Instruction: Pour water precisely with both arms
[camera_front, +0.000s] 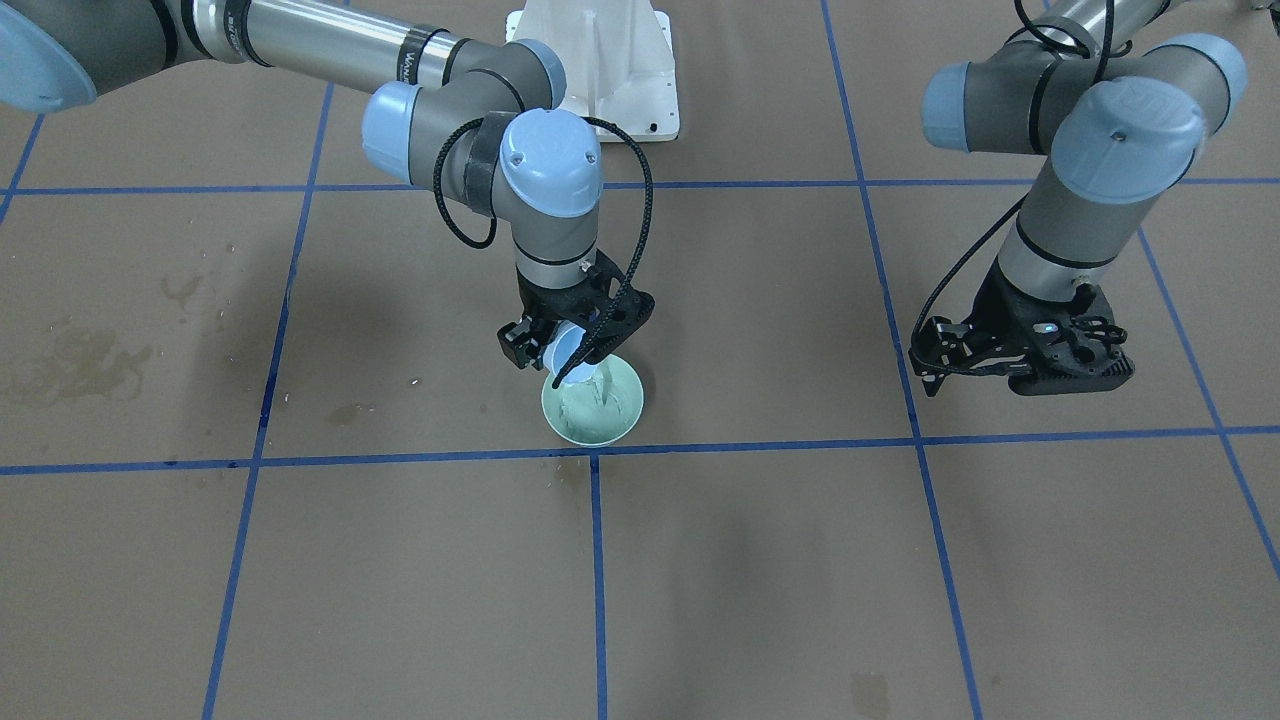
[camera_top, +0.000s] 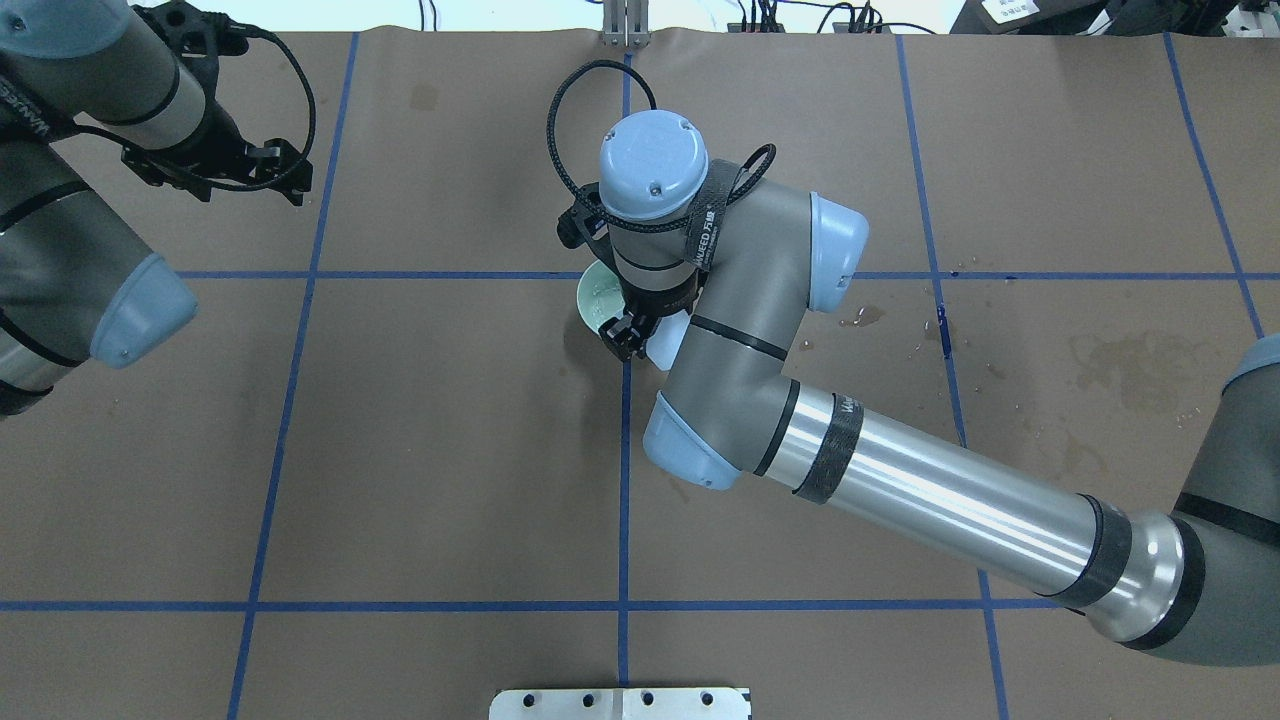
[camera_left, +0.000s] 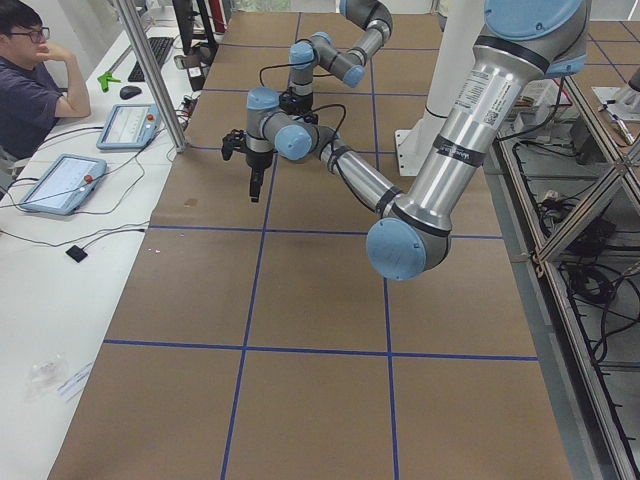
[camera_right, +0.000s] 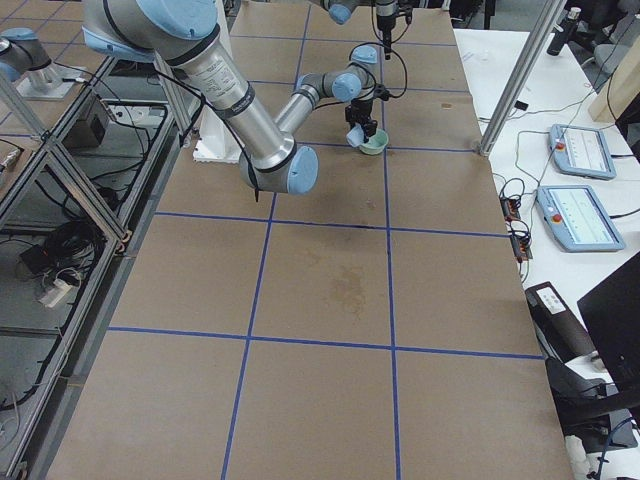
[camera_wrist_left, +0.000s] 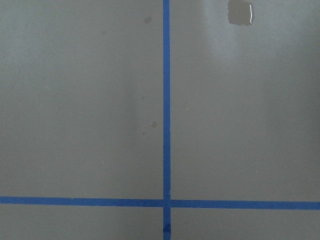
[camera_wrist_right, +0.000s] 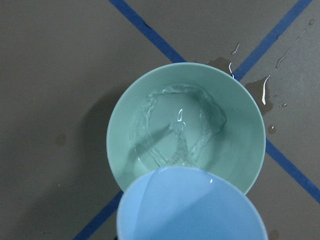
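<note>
Because the pour has to land inside a small target, the light-blue cup (camera_wrist_right: 192, 207) is held tipped directly above the green bowl (camera_wrist_right: 122, 142), with its lip over the bowl's near side rather than beyond the rim. The cup is clamped between the jaws of the right gripper (camera_front: 572, 345), which are held fairly wide apart by its body. The wrist is turned so that the cup's mouth is angled down toward the bowl. The water (camera_wrist_right: 177, 131) is seen as a rippled, glinting pool in the bottom of the bowl, and a thin run of it appears to fall from the cup's lip. The pour is therefore judged to be under way or close to its end. How much is left in the cup cannot be told, as its inside is hidden.

The bowl is set on the table (camera_front: 760, 560) just beside a crossing of the blue tape lines (camera_wrist_left: 166, 100), probably as a fixed mark for aiming. A few spilled drops (camera_wrist_right: 263, 91) are seen on the paper near the bowl, so a slower tilt is judged to be worthwhile.

The left gripper (camera_front: 925, 368) is held well apart from the bowl, above bare table, and nothing is carried in it. Its jaws are wide open. It is presumably kept aside so that the pouring arm is given room.
</note>
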